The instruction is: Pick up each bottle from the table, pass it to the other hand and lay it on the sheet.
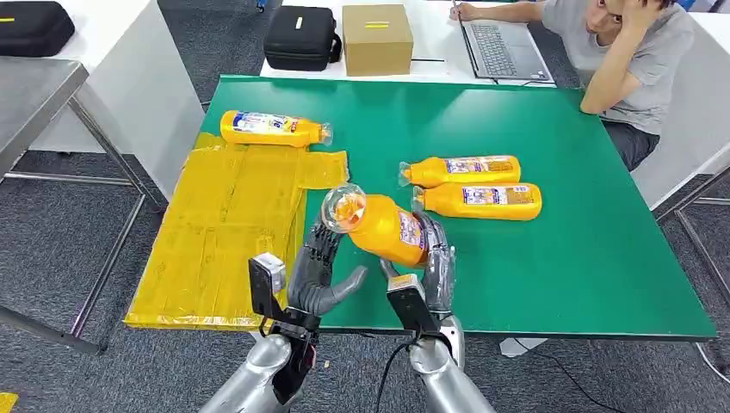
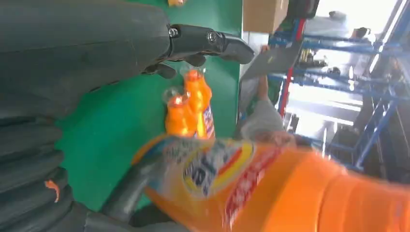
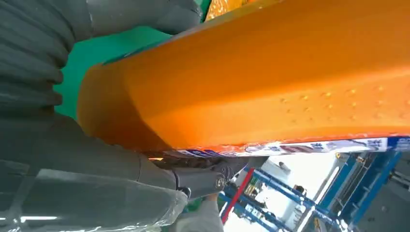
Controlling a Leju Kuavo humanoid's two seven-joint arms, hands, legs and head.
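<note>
Over the smooth green table (image 1: 551, 258), the right hand (image 1: 435, 258) grips a glossy orange plastic bottle (image 1: 383, 228) by its base, tilted beside the crinkled yellow sheet (image 1: 232, 232), while the left hand (image 1: 320, 271) spreads empty just under its clear cap.

Head view looks down on the green table (image 1: 559, 215); both wrist views sit close, sharing the held bottle (image 1: 389, 229).

Right hand (image 1: 435, 258) grips orange bottle (image 1: 383, 228); left hand (image 1: 318, 271) open beside cap.
</note>
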